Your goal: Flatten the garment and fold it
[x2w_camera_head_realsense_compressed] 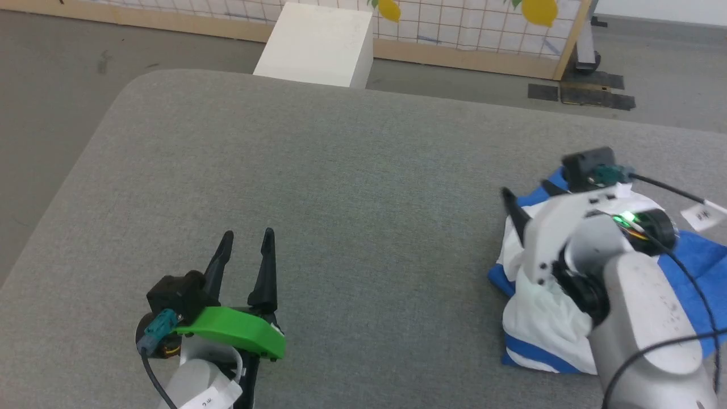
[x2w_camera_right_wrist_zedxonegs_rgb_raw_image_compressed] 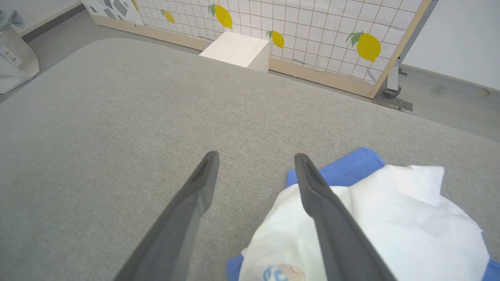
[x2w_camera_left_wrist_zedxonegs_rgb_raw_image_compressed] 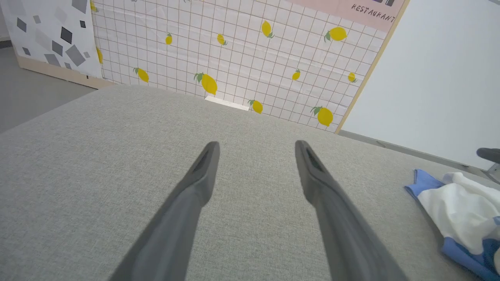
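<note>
The garment (x2w_camera_head_realsense_compressed: 539, 332) lies crumpled in a heap at the right side of the grey padded surface (x2w_camera_head_realsense_compressed: 341, 199), white cloth with blue parts showing around it. My right gripper (x2w_camera_head_realsense_compressed: 528, 196) hovers open over the heap's far-left part. In the right wrist view its fingers (x2w_camera_right_wrist_zedxonegs_rgb_raw_image_compressed: 256, 156) are spread, one finger over the white cloth of the garment (x2w_camera_right_wrist_zedxonegs_rgb_raw_image_compressed: 398, 222), the other over bare surface, with nothing between them. A small light-blue logo (x2w_camera_right_wrist_zedxonegs_rgb_raw_image_compressed: 283, 273) shows at the bottom. My left gripper (x2w_camera_head_realsense_compressed: 247, 236) stands open and empty at the lower left, far from the garment (x2w_camera_left_wrist_zedxonegs_rgb_raw_image_compressed: 461, 207). Its fingers (x2w_camera_left_wrist_zedxonegs_rgb_raw_image_compressed: 256, 144) are wide apart.
A white box (x2w_camera_head_realsense_compressed: 318, 45) stands on the floor beyond the surface's far edge. Behind it is a lemon-print grid panel (x2w_camera_head_realsense_compressed: 483, 28) in a wooden frame. The surface's rounded far-left corner (x2w_camera_head_realsense_compressed: 136, 85) drops to grey floor. A pale bag (x2w_camera_right_wrist_zedxonegs_rgb_raw_image_compressed: 15, 58) sits on the floor.
</note>
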Available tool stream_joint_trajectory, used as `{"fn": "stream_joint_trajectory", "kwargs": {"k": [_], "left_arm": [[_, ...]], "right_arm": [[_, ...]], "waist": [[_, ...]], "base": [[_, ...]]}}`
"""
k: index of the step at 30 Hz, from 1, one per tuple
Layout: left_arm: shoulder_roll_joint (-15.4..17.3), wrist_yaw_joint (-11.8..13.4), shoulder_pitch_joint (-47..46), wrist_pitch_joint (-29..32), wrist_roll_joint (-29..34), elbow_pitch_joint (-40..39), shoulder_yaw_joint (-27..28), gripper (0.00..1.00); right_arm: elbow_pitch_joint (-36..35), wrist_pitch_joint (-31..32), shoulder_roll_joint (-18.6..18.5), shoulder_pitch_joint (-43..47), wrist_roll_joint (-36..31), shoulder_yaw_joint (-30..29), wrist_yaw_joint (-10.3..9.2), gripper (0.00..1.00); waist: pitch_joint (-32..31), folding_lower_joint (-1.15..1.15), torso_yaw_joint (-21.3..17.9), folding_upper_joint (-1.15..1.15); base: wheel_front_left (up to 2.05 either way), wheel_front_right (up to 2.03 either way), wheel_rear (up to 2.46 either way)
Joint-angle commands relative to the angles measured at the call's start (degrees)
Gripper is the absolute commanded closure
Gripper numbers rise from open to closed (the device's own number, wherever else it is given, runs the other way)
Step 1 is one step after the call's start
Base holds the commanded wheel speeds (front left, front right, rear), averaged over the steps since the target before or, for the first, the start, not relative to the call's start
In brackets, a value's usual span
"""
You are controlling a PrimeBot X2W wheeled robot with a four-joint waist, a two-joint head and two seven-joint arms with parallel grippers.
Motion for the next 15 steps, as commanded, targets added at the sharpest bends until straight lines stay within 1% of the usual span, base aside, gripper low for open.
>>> {"fn": "stream_joint_trajectory", "kwargs": {"k": [1,5,7,9,12,15], "left_arm": [[-0.17,-0.26,0.26,-0.21,0.37,-0.11,0.01,0.0],[-0.26,-0.4,0.17,-0.21,0.15,-0.26,-0.39,0.0],[-0.3,-0.47,0.01,-0.21,0.01,-0.46,-0.54,0.0],[-0.35,-0.54,-0.25,-0.21,-0.15,-0.58,-0.8,0.0],[-0.43,-0.63,-0.73,-0.21,-0.42,-0.77,-1.09,0.0],[-0.51,-0.73,-1.29,-0.21,-0.87,-0.82,-1.32,0.0]], "right_arm": [[-0.38,0.35,-0.07,2.19,-2.47,-1.63,-0.08,0.0],[-0.98,4.67,-0.08,5.84,-8.53,-6.69,-0.08,0.0],[-0.97,7.1,-0.08,6.65,-10.33,-7.82,-0.08,0.0],[-0.62,9.75,-0.08,6.71,-11.47,-8.22,-0.08,0.0],[0.22,13.49,-0.92,5.18,-12.94,-7.29,-0.08,0.0],[1.7,18.09,-2.03,2.61,-12.78,-6.63,-0.08,0.0]], "waist": [[-0.35,0.0,-0.7,0.0],[-0.1,0.0,-1.39,0.0],[0.48,0.0,-1.59,0.0],[1.2,0.0,-1.57,0.0],[2.59,0.0,-1.23,0.0],[3.88,0.0,-0.47,0.0]], "base": [[0.0,0.0,0.0],[0.0,0.0,0.0],[0.0,0.0,0.0],[0.0,0.0,0.0],[0.0,0.0,0.0],[0.0,0.0,0.0]]}}
